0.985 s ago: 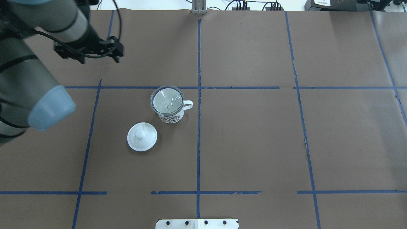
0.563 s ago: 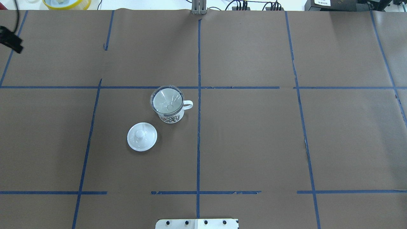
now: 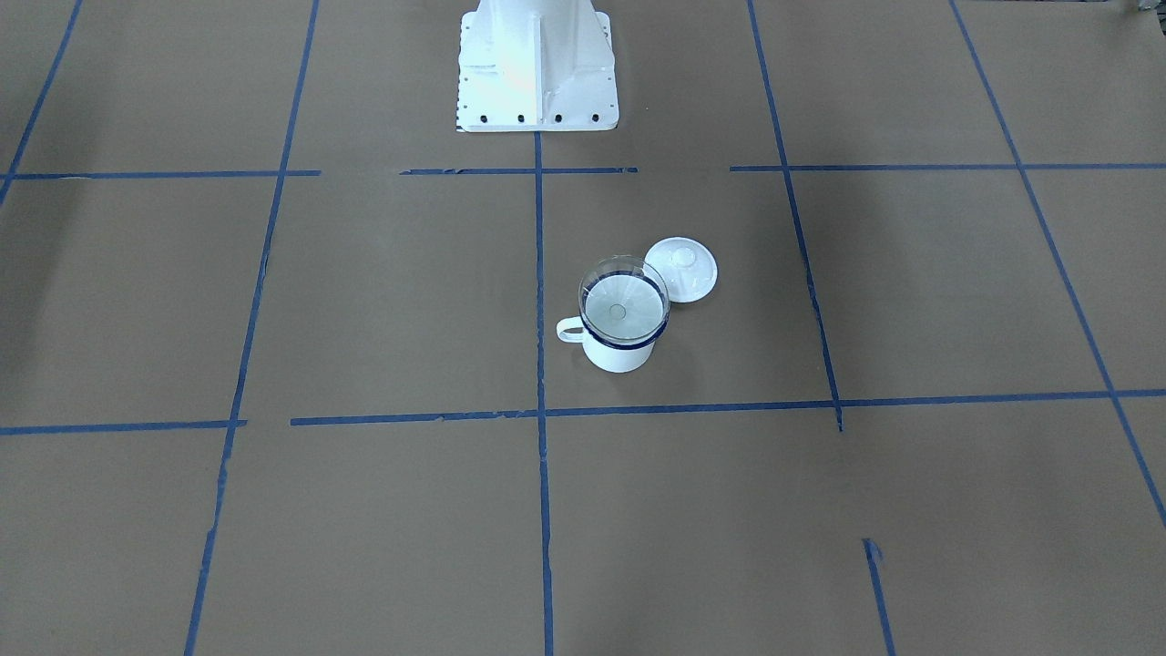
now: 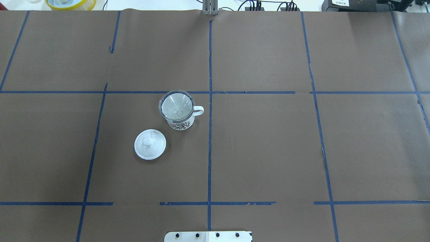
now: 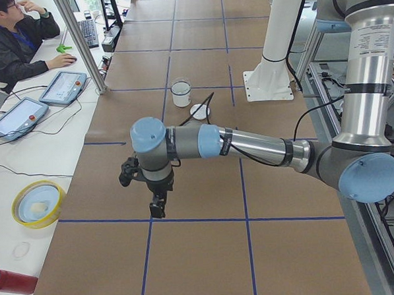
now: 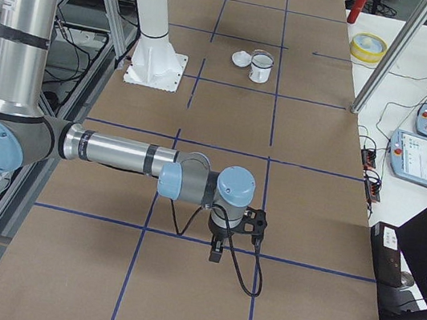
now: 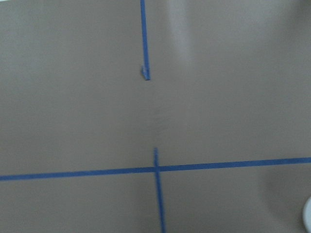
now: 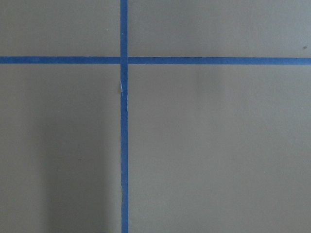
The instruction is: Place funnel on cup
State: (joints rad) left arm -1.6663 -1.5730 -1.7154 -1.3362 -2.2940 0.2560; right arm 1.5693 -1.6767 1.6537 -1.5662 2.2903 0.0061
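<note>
The clear funnel (image 4: 176,106) sits upright in the mouth of the white mug (image 4: 181,125) with the dark blue rim, left of the table's centre line. Both show in the front view, funnel (image 3: 624,296) on mug (image 3: 619,353), and small in the left side view (image 5: 180,93) and the right side view (image 6: 260,68). Nothing touches them. My left gripper (image 5: 157,208) hangs over the table far from the mug, seen only from the side. My right gripper (image 6: 216,251) hangs over the other end, also seen only from the side. I cannot tell whether either is open or shut.
A round white knobbed lid (image 4: 150,144) lies on the brown paper just beside the mug. The white robot base (image 3: 536,64) stands at the near edge. A yellow bowl (image 5: 36,203), a red bottle (image 5: 12,281) and a seated operator (image 5: 9,38) are off the table's side.
My left arm has swung out of the overhead view to the left. The funnel, mug and lid have not moved.
</note>
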